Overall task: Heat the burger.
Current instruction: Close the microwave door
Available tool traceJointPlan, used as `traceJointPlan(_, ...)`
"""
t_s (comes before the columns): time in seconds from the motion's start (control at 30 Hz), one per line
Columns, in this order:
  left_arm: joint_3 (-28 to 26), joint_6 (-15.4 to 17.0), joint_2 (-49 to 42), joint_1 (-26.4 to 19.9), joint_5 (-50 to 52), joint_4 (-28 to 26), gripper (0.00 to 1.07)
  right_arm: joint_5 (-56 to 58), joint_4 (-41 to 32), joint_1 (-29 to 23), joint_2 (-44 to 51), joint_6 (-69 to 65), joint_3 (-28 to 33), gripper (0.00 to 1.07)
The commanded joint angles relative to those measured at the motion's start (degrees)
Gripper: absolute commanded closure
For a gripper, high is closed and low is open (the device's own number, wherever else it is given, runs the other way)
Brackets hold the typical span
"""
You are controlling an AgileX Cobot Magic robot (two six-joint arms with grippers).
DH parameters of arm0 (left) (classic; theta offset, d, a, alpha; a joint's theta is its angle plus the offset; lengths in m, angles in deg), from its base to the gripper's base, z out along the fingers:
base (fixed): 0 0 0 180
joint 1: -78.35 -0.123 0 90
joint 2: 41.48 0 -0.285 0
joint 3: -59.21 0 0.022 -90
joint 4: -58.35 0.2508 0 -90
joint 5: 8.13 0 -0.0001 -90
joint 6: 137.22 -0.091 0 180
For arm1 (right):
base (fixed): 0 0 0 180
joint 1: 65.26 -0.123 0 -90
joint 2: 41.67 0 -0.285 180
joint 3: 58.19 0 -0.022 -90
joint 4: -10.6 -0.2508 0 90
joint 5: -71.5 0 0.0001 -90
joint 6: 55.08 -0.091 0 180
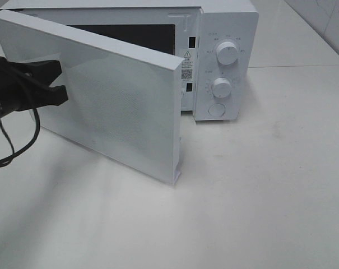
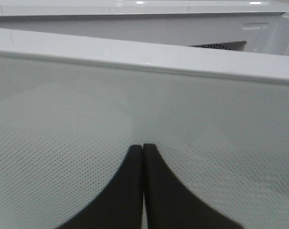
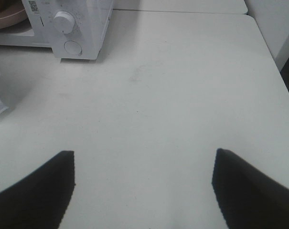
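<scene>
Left hand shut, empty, tips against the half-open microwave door; burger not plainly visible, a brownish edge inside the microwave may be it; risk: tips skid on smooth glass, or push shoves the microwave along the worktop; right hand wide open, empty, well clear; door's swing looks unobstructed.

Our left arm is black, trailing looped black cables; our left fingers and right fingers are matte black, tapering.

left tool pinched closed, tips together, right tool spread wide, angled downward
</scene>
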Motion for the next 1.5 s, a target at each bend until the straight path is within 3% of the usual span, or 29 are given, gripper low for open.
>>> traceJointPlan(0.03,-3.0,-2.2,1.9,2.9,-0.2,-4.8,1.07,-0.4,-0.1,0.4,1.5,0.3,0.1,0.31)
traceJointPlan(0.23,-7.0,-5.1,5.0,6.5,-0.9,-9.8,1.07,-0.4,-0.1,0.4,1.5,0.3,0.1,0.31)
traceJointPlan(0.3,-10.4,-7.8,7.3,9.0,-1.9,-14.8,1.07,-0.4,-0.1,0.4,1.5,0.3,0.1,0.31)
traceJointPlan(0.5,-15.1,-11.9,9.7,11.9,-2.0,-21.6,1.07,-0.4,-0.1,0.4,1.5,0.3,0.1,0.31)
traceJointPlan(0.73,-22.9,-19.5,14.2,15.5,-4.4,-30.8,1.07,-0.4,-0.1,0.4,1.5,0.3,0.1,0.31)
traceJointPlan(1.27,-34.0,-22.2,21.3,16.4,-7.8,-37.1,1.07,-0.4,-0.1,0.4,1.5,0.3,0.1,0.31)
traceJointPlan(1.5,-34.3,-22.1,20.5,16.4,-10.3,-37.0,1.07,-0.4,-0.1,0.4,1.5,0.3,0.1,0.31)
